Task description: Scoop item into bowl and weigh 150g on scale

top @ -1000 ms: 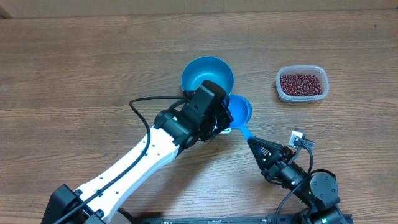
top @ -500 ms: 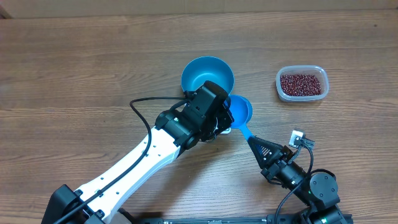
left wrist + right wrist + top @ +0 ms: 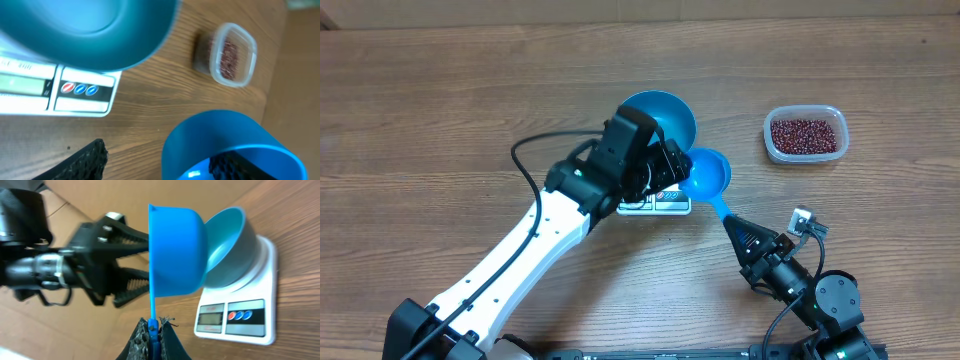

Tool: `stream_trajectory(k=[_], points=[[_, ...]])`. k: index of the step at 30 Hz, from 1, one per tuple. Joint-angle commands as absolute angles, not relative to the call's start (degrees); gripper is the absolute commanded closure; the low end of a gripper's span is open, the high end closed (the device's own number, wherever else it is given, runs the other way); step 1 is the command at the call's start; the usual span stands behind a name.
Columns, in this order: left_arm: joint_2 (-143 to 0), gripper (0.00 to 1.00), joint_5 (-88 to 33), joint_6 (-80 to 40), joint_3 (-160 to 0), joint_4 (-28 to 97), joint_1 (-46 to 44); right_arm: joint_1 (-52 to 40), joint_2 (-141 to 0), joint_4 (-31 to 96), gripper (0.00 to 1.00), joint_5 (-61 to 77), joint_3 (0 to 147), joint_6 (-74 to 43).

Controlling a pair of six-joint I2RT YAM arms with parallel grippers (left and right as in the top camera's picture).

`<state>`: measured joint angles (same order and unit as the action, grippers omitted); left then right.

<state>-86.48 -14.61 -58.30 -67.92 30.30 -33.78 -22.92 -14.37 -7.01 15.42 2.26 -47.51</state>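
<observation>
Bowl [image 3: 655, 115] seated on scale [image 3: 655, 203], display uncovered at its 6 o'clock for reading | beans [image 3: 805, 134] in tub [image 3: 770, 140] at bowl's 3 o'clock, none in bowl yet | left gripper [image 3: 668, 170] spread wide, empty, beside bowl | right gripper [image 3: 735, 228] clamped on scoop [image 3: 705, 175] handle, cup empty at bowl's 4 o'clock, likely ready for loading

Long white left arm [image 3: 515, 265] with fat black joints and a black base. Thin black cable [image 3: 523, 160] in a loop beside the white part. Black left gripper [image 3: 670, 168] with shiny silver screws [image 3: 103, 228], a silver ring [image 3: 50, 262] and rows of little teeth along the fingers [image 3: 132, 282]; bumpy black pads [image 3: 89, 159]. Small, all-black right arm [image 3: 820, 300] with thin black wires [image 3: 778, 320] and a little grey-white box [image 3: 802, 219] on top. Pointed black right gripper [image 3: 733, 228].
</observation>
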Motion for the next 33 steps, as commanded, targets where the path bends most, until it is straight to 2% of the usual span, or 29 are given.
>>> stream_trajectory(k=[1, 5, 11, 19, 26, 33], points=[[-84.93, 0.28, -15.29, -45.45, -74.19, 30.22, -31.62, -23.18, -14.02, -6.07, 0.96, 10.7, 4.45, -44.31], [-84.73, 0.21, -15.27, -40.49, -78.56, 31.66, -31.62, -23.16, -14.02, -1.52, 0.96, 8.32, 7.64, -42.04], [-84.73, 0.2, -14.72, -35.64, -84.12, 36.71, -31.09, -23.11, -14.02, 16.49, 0.96, -0.43, 20.08, -35.27], [-84.73, 0.14, -9.61, -34.63, -84.97, 40.21, -31.07, -23.11, -14.02, 28.36, 0.96, -0.43, 31.73, -34.22], [-84.71, 0.14, -10.57, -29.23, -85.03, 43.64, -31.03, -23.11, -15.22, 40.51, 0.96, -11.57, 37.76, -34.68], [-84.62, 0.15, -10.59, -22.48, -85.84, 52.29, -31.14, -23.11, -25.89, 50.96, 0.96, -15.73, 48.73, -35.07]])
